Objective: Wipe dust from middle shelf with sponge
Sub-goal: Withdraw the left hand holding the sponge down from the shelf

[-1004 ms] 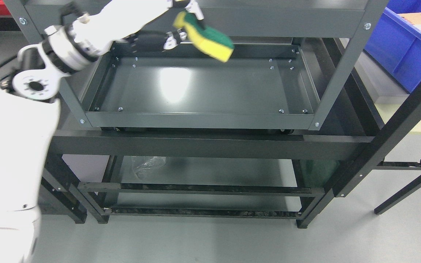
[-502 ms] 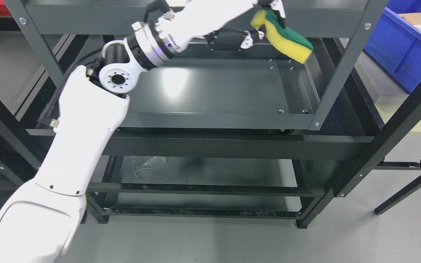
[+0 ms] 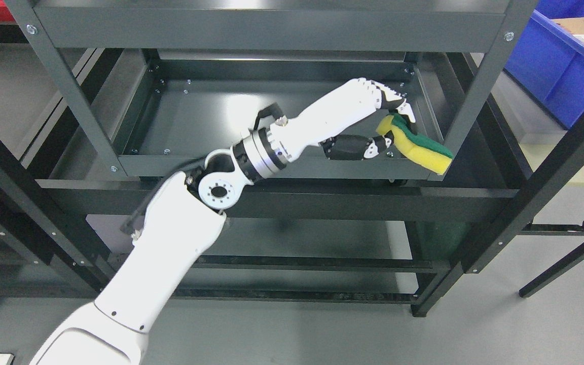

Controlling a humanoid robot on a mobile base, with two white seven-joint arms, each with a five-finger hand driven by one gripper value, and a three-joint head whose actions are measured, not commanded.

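Note:
A yellow sponge with a green scouring side [image 3: 421,149] is pinched in my left hand [image 3: 391,126], whose arm comes up from the lower left. The sponge hangs at the front right corner of the dark grey middle shelf tray [image 3: 282,116], its yellow end jutting over the tray's front rim beside the right front post [image 3: 467,106]. I cannot tell whether the sponge touches the tray floor. My right arm does not show.
An upper shelf beam [image 3: 271,25] crosses the top. A black frame rail [image 3: 322,200] runs below the tray, with lower bars beneath. A blue bin [image 3: 566,66] holding a cardboard box stands at the far right on a table.
My left hand has swung the sponge from up in front of the upper shelf beam, first rightwards, then down and forward to the tray's front right corner. The forearm now lies over the tray's front.

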